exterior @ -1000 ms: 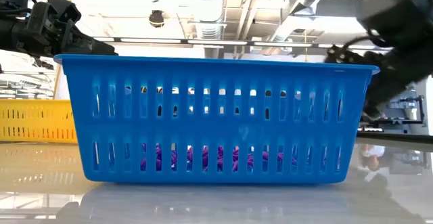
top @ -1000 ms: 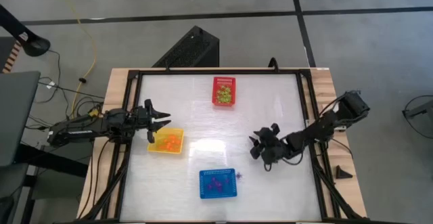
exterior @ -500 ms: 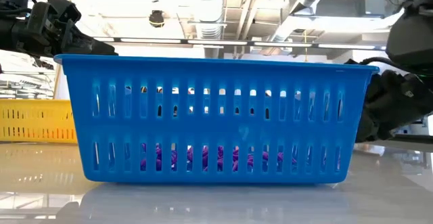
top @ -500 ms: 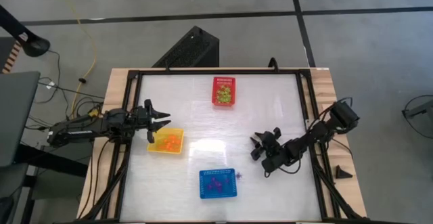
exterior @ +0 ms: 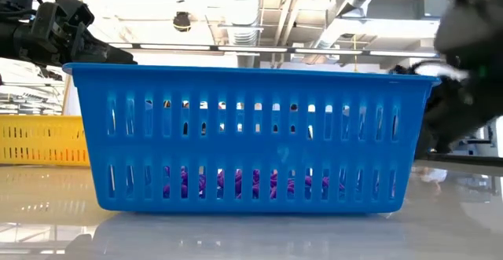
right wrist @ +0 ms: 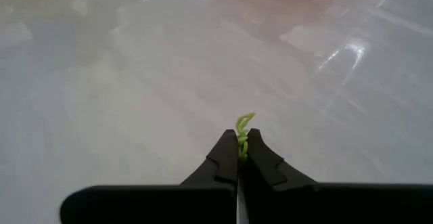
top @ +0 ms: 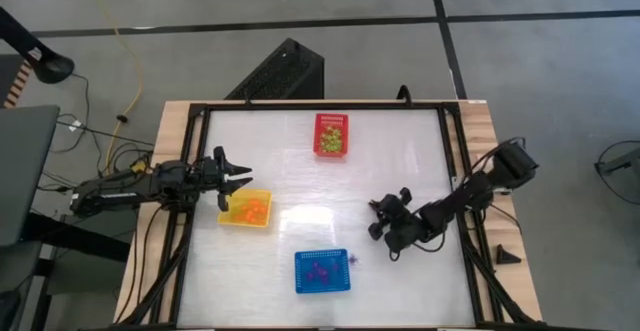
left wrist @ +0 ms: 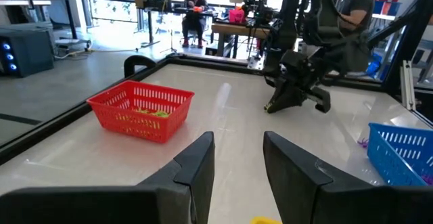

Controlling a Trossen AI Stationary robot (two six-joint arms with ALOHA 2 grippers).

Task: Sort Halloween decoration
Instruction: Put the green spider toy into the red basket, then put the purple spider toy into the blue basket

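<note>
My right gripper [right wrist: 240,158] is low over the table's right middle [top: 376,217], shut on a light green trinket [right wrist: 243,125]. A loose purple trinket [top: 352,260] lies on the table beside the blue basket [top: 321,272], which holds purple pieces. The yellow basket [top: 247,209] holds orange pieces and the red basket [top: 331,135] holds green ones. At the left edge my left gripper [top: 246,179] hovers open and level, over the yellow basket's far left corner, holding nothing. My right gripper pinches the green trinket's lower part [right wrist: 242,144] between its two fingertips. The fingers slant downward from the table's right side. The trinket's twisted upper end [right wrist: 245,120] sticks out past the tips; whether it still touches the table I cannot tell.
The three baskets stand apart: red at the far middle, yellow at the left, blue at the near middle. A black frame [top: 452,141] rims the white tabletop. Bare table lies between the baskets and my right gripper. People sit beyond the table's right side.
My right gripper has sunk toward the tabletop and shifted slightly toward the near edge. My left arm has kept still.
</note>
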